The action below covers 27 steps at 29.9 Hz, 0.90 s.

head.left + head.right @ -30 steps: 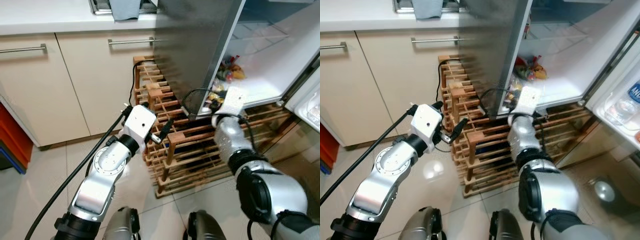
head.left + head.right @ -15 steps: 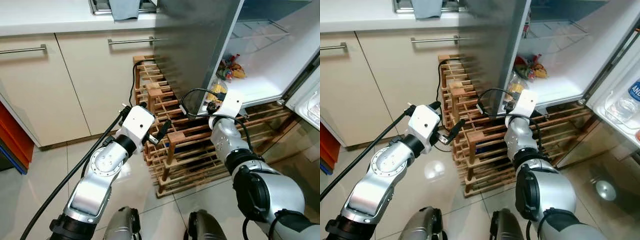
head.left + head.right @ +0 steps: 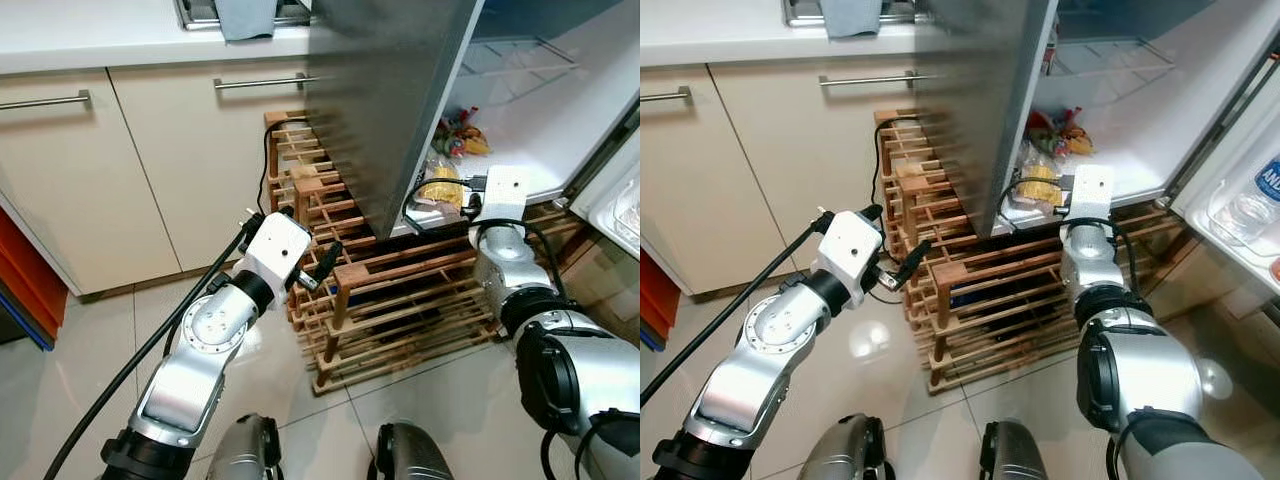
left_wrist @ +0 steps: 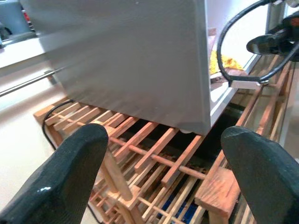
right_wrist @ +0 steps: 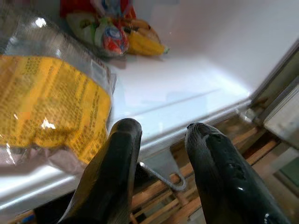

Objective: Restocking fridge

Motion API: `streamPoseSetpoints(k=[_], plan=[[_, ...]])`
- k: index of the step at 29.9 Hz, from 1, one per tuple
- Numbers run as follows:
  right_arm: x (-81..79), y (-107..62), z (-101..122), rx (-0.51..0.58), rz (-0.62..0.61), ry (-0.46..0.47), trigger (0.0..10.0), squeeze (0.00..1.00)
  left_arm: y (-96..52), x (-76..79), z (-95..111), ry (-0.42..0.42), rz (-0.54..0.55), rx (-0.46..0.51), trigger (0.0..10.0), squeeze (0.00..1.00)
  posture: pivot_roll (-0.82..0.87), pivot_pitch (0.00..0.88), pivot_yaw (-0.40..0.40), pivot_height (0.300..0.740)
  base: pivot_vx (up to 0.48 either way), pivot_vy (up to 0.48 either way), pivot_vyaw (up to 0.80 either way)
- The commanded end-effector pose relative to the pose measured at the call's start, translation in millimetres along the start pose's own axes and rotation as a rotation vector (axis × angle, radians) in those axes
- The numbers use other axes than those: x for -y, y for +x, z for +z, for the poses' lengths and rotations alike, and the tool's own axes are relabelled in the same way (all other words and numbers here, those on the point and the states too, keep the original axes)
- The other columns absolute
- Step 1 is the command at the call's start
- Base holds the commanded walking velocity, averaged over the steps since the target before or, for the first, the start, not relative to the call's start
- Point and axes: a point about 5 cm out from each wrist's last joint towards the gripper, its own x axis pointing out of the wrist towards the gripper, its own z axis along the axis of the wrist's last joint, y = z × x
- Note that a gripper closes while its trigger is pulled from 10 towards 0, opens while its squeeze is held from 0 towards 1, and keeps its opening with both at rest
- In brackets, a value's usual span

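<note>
Right end effector [image 5: 159, 140] (fingers parted) beside yellow bag [image 5: 51, 107], fridge shelf [image 5: 187, 93]

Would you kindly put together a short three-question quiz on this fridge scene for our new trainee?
1. True or false: the yellow packet lies on the fridge shelf.
2. What does the wooden rack stand on?
A) the counter
B) the tiled floor
C) the fridge shelf
3. Fill in: the left gripper hovers over the wooden rack with its fingers ____.

Key:
1. True; the right gripper sits at the shelf's front edge beside it, fingers slightly apart and holding nothing.
2. B, the tiled floor.
3. Open, wide apart and holding nothing.
</note>
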Motion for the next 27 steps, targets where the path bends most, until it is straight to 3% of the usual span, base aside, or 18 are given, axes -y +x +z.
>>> streamPoseSetpoints(k=[1,6,11,14,16,27], plan=[[-5.2,1.8,20,0.083,0.006,0.028,10.0,0.0,0.1,3.1,1,0.002,-0.006,0.002,10.0,0.0,0.15,0.057,-0.026,0.675,0.0,0.0,0.0],[-29.5,-7.8,8,0.079,0.035,0.134,10.0,0.0,0.5,2.8,2,-0.002,-0.004,0.004,10.0,0.0,0.13,0.062,-0.025,0.675,0.0,0.0,0.0],[-53.2,-19.5,-17,-0.018,0.077,0.076,10.0,0.0,2.2,1.7,1,0.002,-0.01,0.004,10.0,0.0,0.13,0.058,-0.018,0.675,0.0,0.0,0.0],[-54.8,-20.7,-21,-0.035,0.082,0.063,10.0,0.0,2.7,1.6,2,0.003,-0.011,0.005,10.0,0.0,0.13,0.058,-0.017,0.675,0.0,0.0,0.0],[-56.9,-21.6,-29,-0.126,0.1,0.185,10.0,0.0,3.6,1.4,2,0.006,-0.011,0.009,10.0,0.0,0.13,0.055,-0.021,0.675,0.0,0.0,0.0],[-42.9,-13.3,-22,-0.176,0.077,0.282,10.0,0.0,1.8,0.4,2,0.007,0.001,0.006,10.0,0.0,0.14,0.061,-0.02,0.675,0.0,0.0,0.0]])
